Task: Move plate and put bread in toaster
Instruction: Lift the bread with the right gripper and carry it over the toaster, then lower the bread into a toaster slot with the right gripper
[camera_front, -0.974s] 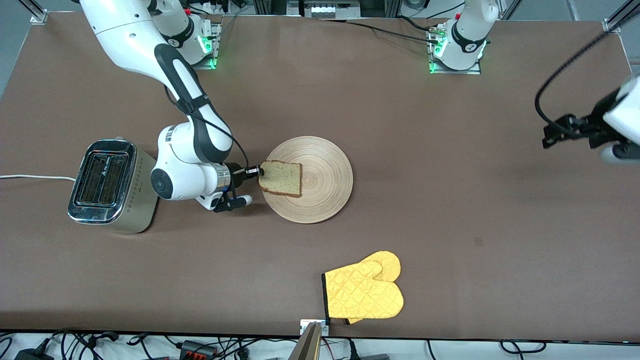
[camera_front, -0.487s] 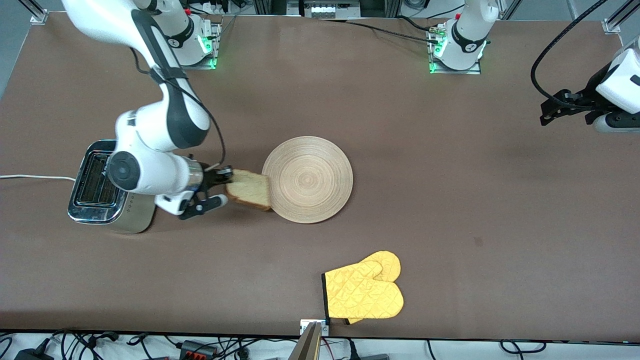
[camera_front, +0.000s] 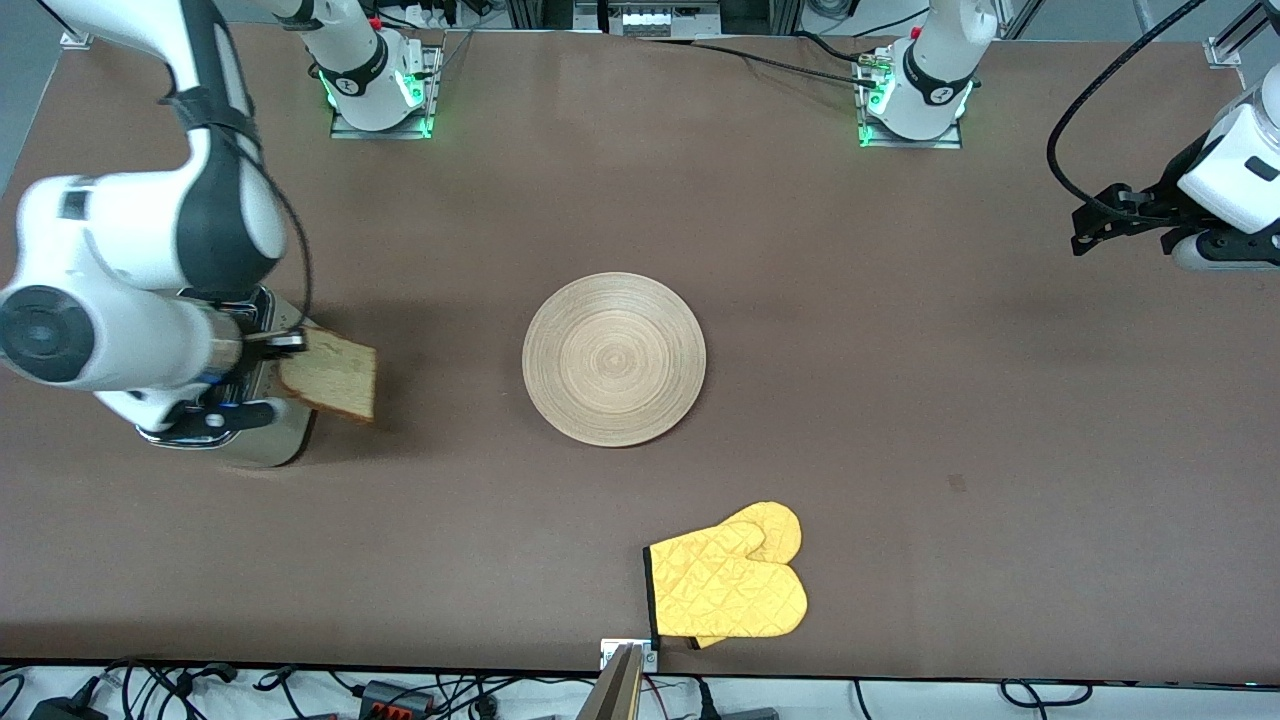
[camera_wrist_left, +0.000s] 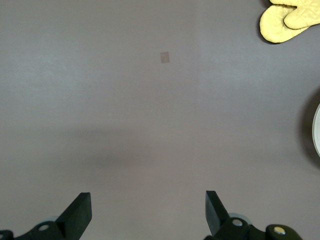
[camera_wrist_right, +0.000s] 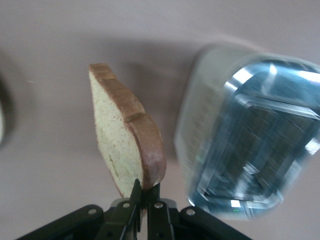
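My right gripper (camera_front: 292, 343) is shut on one edge of the bread (camera_front: 332, 381), a light brown slice with a darker crust, and holds it in the air at the toaster's (camera_front: 268, 440) edge on the plate's side. In the right wrist view the bread (camera_wrist_right: 126, 139) stands on edge between my closed fingers, with the chrome toaster (camera_wrist_right: 250, 145) beside it. The round light-wood plate (camera_front: 614, 358) lies bare at the table's middle. My left gripper (camera_front: 1085, 232) is open and empty, waiting in the air over the left arm's end of the table; its view shows only bare table between the fingertips (camera_wrist_left: 147, 212).
A yellow oven mitt (camera_front: 728, 583) lies near the table's front edge, nearer to the front camera than the plate; it also shows in the left wrist view (camera_wrist_left: 292, 20). The right arm's big wrist (camera_front: 95, 335) covers most of the toaster.
My right gripper has carried the bread off the plate, toward the right arm's end, to the toaster's edge. The plate is left bare. The left gripper shifted slightly.
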